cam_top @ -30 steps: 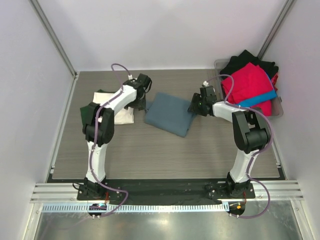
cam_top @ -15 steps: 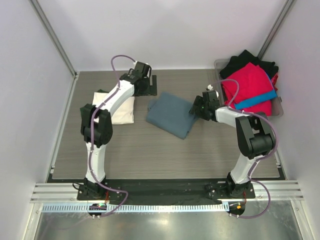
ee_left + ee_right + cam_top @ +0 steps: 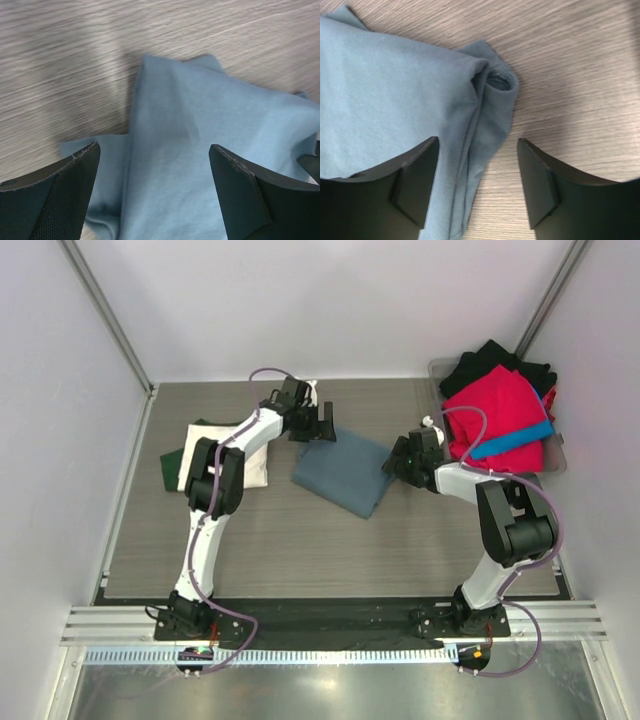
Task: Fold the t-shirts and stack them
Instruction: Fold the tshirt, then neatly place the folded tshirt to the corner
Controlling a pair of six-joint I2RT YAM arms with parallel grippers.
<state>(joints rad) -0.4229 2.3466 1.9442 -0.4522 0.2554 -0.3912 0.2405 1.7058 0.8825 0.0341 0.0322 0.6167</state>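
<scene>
A folded slate blue-grey t-shirt (image 3: pixel 340 472) lies mid-table. My left gripper (image 3: pixel 322 426) hovers open over its far left corner; in the left wrist view the cloth (image 3: pixel 200 150) fills the space under the wide-apart jaws of the gripper (image 3: pixel 155 147). My right gripper (image 3: pixel 397 464) stands open at the shirt's right edge. The right wrist view shows the folded edge (image 3: pixel 485 120) under the gripper (image 3: pixel 478 142), with nothing pinched. A folded cream-white t-shirt (image 3: pixel 250 462) lies to the left on a dark green t-shirt (image 3: pixel 171 468), partly hidden by the left arm.
A clear bin (image 3: pixel 556 462) at the back right holds a red t-shirt (image 3: pixel 495 405), a black one (image 3: pixel 490 358) and a bright blue one (image 3: pixel 510 440). White walls close in the wood-grain table (image 3: pixel 300 540) on three sides.
Both grippers have opened wider off the blue-grey shirt. The left gripper has swung from the shirt's left edge to over its far corner. The right gripper has drawn back slightly to the right.
</scene>
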